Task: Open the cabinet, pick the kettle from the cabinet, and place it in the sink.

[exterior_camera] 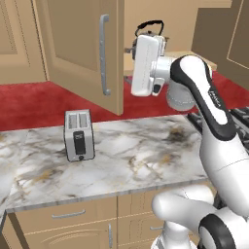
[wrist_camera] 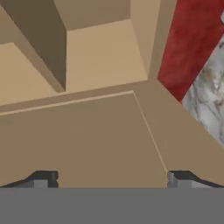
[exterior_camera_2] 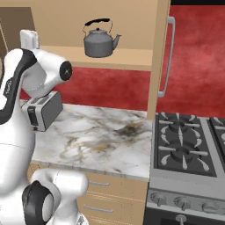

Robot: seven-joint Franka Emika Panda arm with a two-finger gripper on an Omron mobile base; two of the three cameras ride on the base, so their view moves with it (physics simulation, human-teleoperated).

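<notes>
Cabinet (exterior_camera: 82, 48) open; kettle (exterior_camera_2: 100, 40) on shelf; gripper (wrist_camera: 112, 178) spread.

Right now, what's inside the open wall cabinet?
The kettle stands upright on the cabinet shelf, spout toward the open right door. In the left base view, the robot's hand covers most of it.

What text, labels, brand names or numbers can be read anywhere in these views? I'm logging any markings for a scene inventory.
None can be read as text.
Robot arm: a tiny light mark on its dark band, too small to read.
Toaster: dark front panel, no legible label.
Kettle, cabinet door, stove: no lettering visible.
</notes>
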